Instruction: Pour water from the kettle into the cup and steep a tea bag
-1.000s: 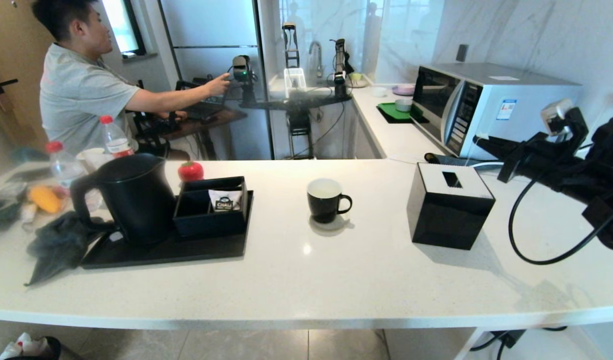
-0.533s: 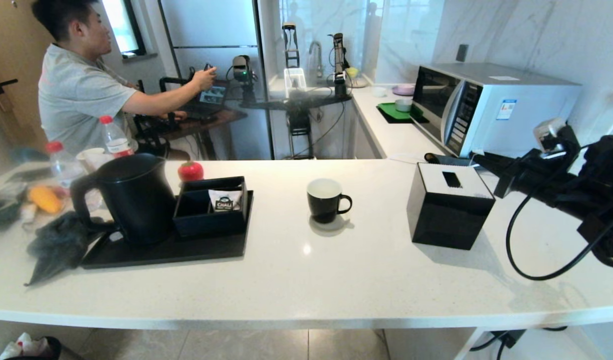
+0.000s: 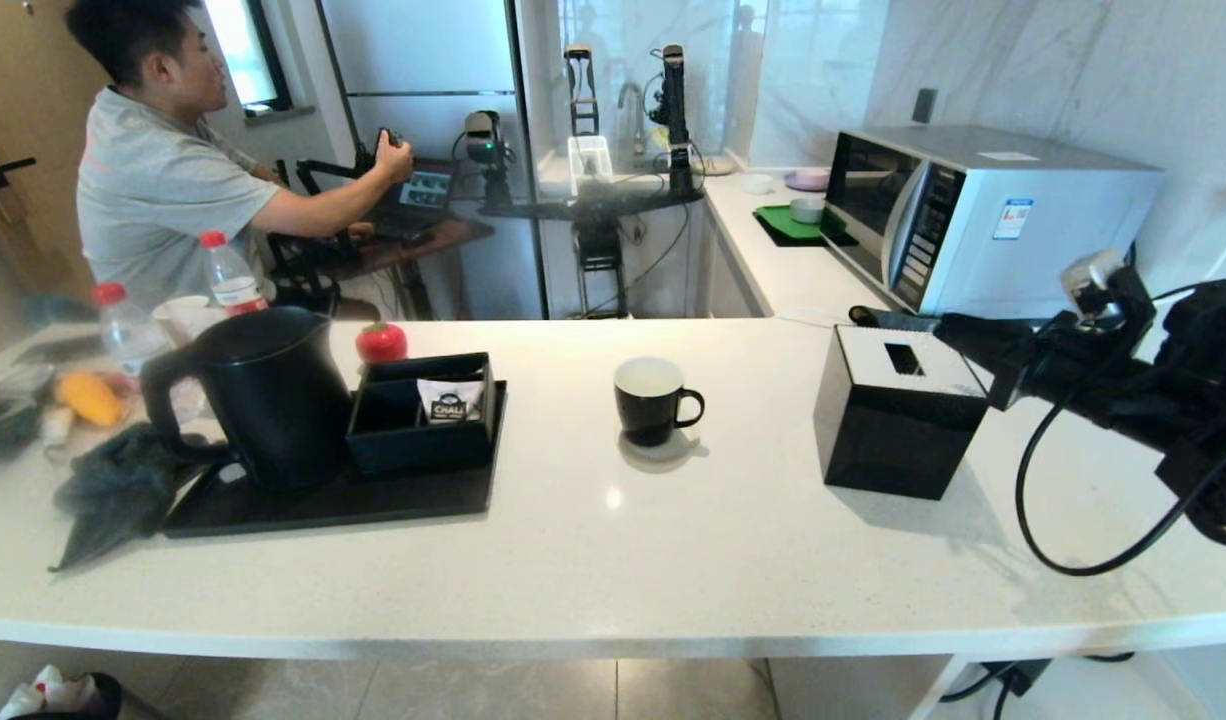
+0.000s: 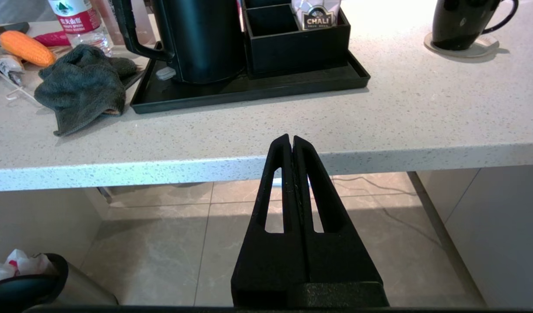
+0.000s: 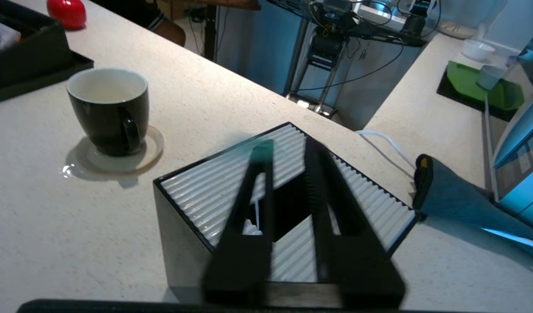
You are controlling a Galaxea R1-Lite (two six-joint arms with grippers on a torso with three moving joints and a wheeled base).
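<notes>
Kettle [image 3: 263, 395] sits on its tray [image 3: 323, 505]; right gripper [image 5: 288, 150] hovers over the tissue box [image 3: 898, 410], fingers slightly apart and empty; left gripper [image 4: 291, 141] closed, empty.

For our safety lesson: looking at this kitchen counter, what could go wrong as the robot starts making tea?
1. The right gripper, slightly open, hovers over the tissue box and could knock it on its way across.
2. The cup stands on a loose coaster; a nudge might slide it.
3. The kettle sits beside the cloth, which could snag.
</notes>
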